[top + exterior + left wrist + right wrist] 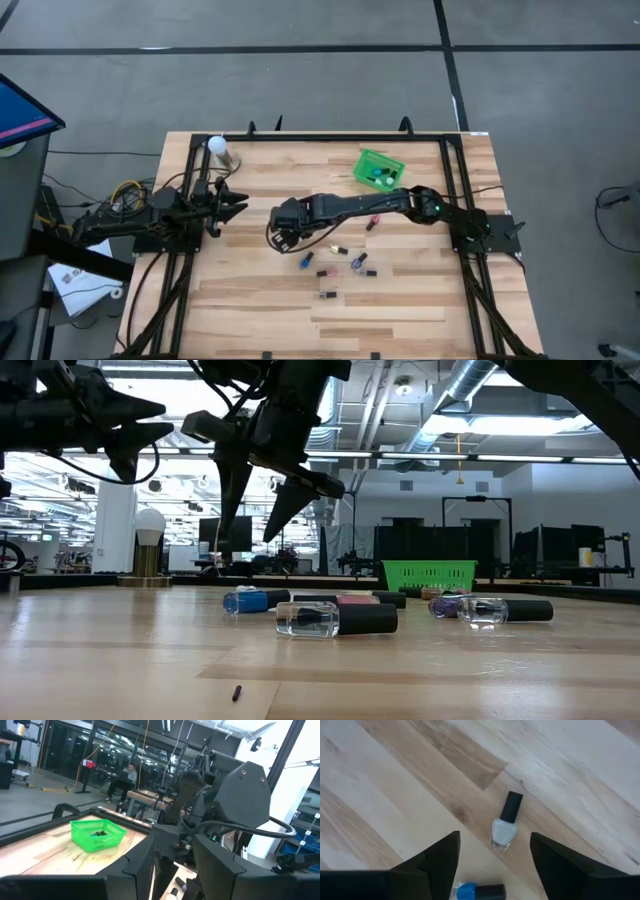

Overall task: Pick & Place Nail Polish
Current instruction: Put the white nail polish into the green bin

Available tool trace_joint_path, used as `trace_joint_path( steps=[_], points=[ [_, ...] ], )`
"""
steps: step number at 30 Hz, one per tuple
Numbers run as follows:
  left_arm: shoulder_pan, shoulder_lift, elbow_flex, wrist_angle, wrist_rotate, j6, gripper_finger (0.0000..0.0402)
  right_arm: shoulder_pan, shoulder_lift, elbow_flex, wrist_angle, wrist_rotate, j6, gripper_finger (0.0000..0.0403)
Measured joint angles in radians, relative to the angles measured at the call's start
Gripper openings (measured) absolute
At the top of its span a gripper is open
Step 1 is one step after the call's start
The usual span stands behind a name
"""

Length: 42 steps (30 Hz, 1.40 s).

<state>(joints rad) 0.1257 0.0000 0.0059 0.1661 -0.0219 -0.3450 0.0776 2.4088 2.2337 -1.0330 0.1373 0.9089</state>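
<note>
Beneath the part-open, empty right gripper (492, 857), a pale nail polish bottle (503, 826) lies flat, cap (511, 807) pointing away from the fingers.

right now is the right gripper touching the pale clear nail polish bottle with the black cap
Apart. In the right wrist view, the open right gripper hovers above the pale clear bottle, bare wood showing between each finger and the bottle.

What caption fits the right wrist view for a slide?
Right gripper open above a pale nail polish bottle lying on the wooden table, blue bottle nearby.
</note>
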Motion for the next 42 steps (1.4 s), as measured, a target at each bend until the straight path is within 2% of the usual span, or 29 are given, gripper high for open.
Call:
trace_joint_path(
  steps=[6, 12, 15, 27, 32, 35, 42],
  points=[
    [0.000, 0.000, 0.000, -0.001, 0.000, 0.000, 0.0131, 0.000, 0.000, 0.000, 0.001, 0.003, -0.001, 0.0220],
    [-0.010, 0.000, 0.000, -0.002, 0.000, 0.000, 0.0131, -0.002, 0.000, 0.000, -0.003, 0.007, -0.003, 0.0240],
    [-0.015, 0.000, 0.000, -0.005, 0.000, 0.000, 0.0131, -0.002, 0.000, 0.000, -0.002, 0.043, -0.006, 0.0249],
    [0.007, 0.000, 0.000, -0.001, 0.000, 0.000, 0.0131, -0.008, 0.004, -0.050, 0.020, 0.047, -0.019, 0.0249],
    [0.017, 0.000, 0.000, -0.058, -0.001, 0.000, 0.0131, -0.009, 0.002, -0.048, 0.028, 0.048, -0.026, 0.0249],
    [-0.003, 0.000, 0.000, -0.145, 0.000, 0.000, 0.0131, -0.009, 0.002, -0.048, 0.034, 0.048, -0.026, 0.0249],
    [-0.040, 0.000, 0.000, -0.146, 0.003, 0.002, 0.0131, -0.006, 0.002, -0.048, 0.028, 0.044, -0.018, 0.0249]
  ],
)
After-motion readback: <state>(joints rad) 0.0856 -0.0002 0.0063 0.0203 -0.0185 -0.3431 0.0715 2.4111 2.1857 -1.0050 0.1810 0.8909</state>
